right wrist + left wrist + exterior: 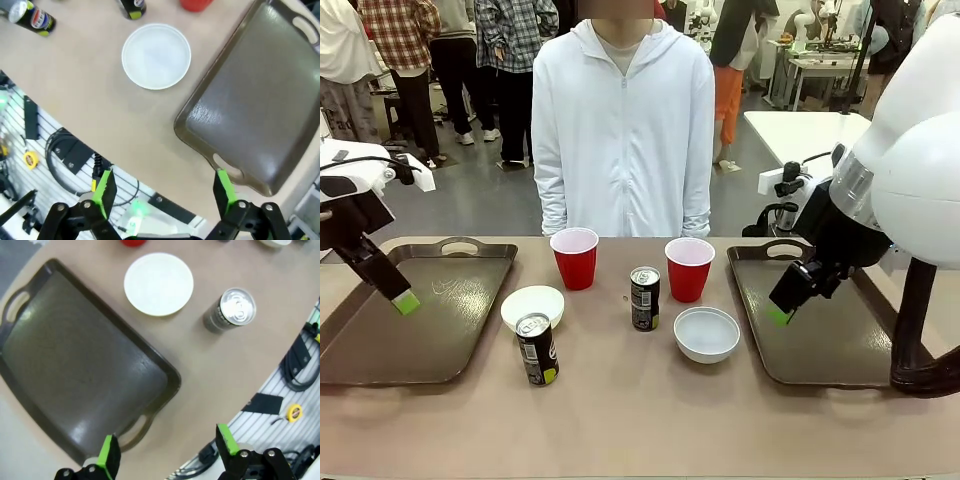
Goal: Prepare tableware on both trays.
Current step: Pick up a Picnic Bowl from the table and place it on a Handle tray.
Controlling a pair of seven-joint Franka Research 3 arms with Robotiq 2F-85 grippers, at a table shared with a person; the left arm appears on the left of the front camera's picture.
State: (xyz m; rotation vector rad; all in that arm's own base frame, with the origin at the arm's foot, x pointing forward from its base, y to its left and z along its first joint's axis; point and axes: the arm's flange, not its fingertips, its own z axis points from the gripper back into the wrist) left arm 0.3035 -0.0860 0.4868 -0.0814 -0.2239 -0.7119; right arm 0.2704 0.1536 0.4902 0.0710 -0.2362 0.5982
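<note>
Cups (575, 258), bowls (532, 305), cans (644, 297): centre frame, between trays (440, 330); left gripper (165, 447), right gripper (162, 187), jaws wide.

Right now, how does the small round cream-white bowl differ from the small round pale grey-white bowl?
Colour: the cream-white bowl looks warmer, the pale grey-white bowl cooler and greyer. Place: the cream-white bowl sits beside the left dark brown plastic tray; the pale grey-white bowl sits beside the right tray, slightly nearer the robot's edge. Both are round, upright, empty, resting on the table, on neither tray.
</note>
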